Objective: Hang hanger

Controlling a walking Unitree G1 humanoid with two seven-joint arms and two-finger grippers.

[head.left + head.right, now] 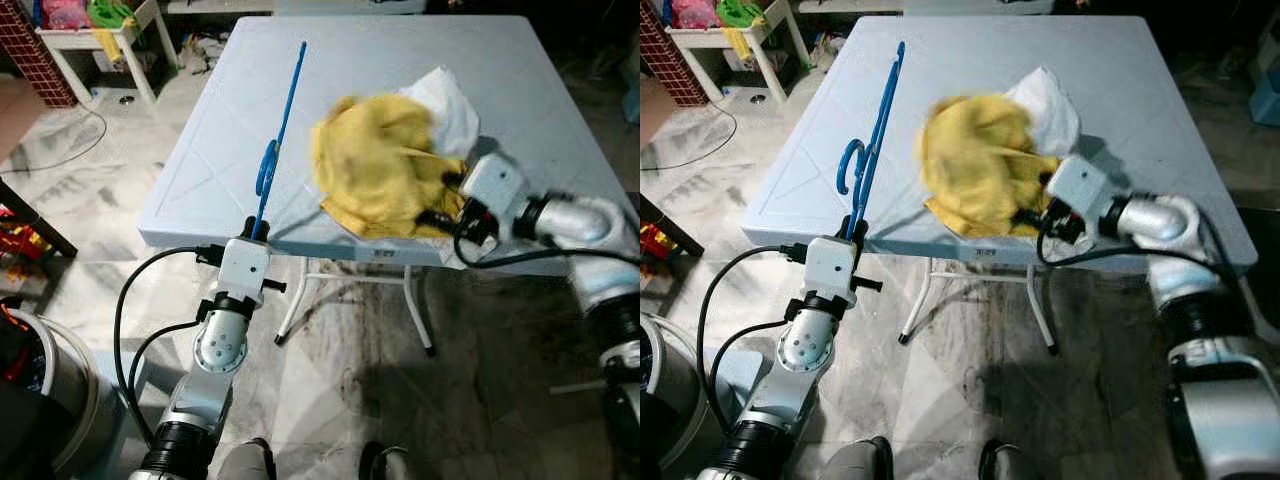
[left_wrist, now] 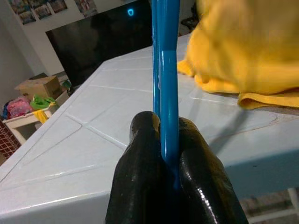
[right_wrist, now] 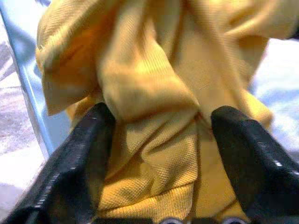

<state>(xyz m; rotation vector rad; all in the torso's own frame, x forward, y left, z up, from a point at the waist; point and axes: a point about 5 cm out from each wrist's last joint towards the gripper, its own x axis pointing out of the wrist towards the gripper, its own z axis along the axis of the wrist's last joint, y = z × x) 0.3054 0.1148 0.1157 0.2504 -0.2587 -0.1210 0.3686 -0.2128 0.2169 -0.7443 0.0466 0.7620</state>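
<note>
**Q:** At the near edge of the table, what are the jaws doing?

**A:** The left gripper has its 2 black fingers pressed together on the blue hanger, clamped at the hanger's near end. The right gripper has its jaws spread wide apart, with folds of the yellow cloth lying between them.

**Q:** And where does the hanger sit?

**A:** It runs from the left gripper's fingers away across the left part of the light blue table. Its hook curls off to the left about midway along. I cannot tell whether it rests on the tabletop or is raised off it.

**Q:** What is around the cloth?

**A:** The yellow cloth is heaped near the table's middle and front edge, looking blurred. A white cloth lies just behind it, touching it. The right arm reaches in from the right at the table's front edge.

**Q:** Anything beyond the table?

**A:** A small white side table with colourful things on it stands at the far left, on a marbled floor.
</note>
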